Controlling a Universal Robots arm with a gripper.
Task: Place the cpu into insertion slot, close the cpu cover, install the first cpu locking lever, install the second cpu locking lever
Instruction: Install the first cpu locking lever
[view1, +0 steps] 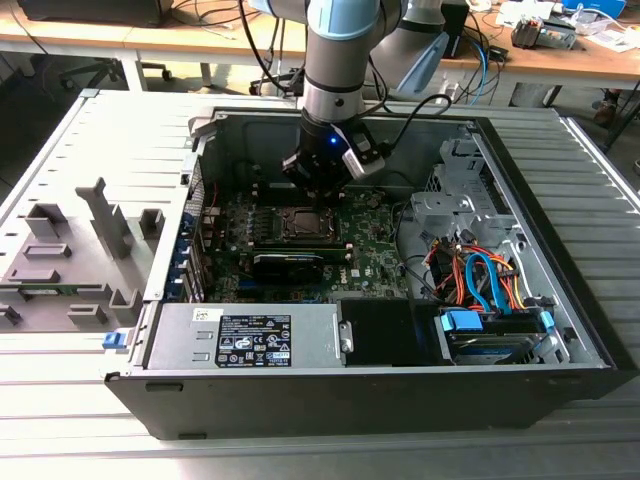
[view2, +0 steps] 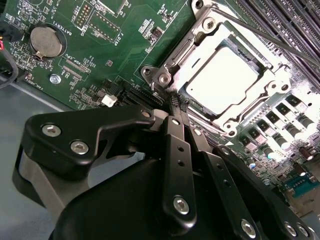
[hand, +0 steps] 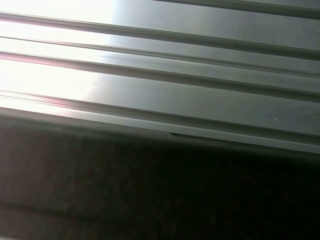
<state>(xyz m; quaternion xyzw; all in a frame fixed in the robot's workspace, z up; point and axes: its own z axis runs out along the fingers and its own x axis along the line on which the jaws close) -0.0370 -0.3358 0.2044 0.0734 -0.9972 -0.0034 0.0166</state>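
Silvery cpu (view2: 227, 75) under cpu cover (view2: 250, 102)

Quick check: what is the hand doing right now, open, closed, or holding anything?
Hand: closed, fingertips together at the corner of the cpu cover, holding nothing visible.

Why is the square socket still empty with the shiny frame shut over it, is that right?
Not quite: the insertion slot isn't empty. In the second wrist view the cpu already lies in it, its pale top showing through the window of the cpu cover, which is shut down over it.
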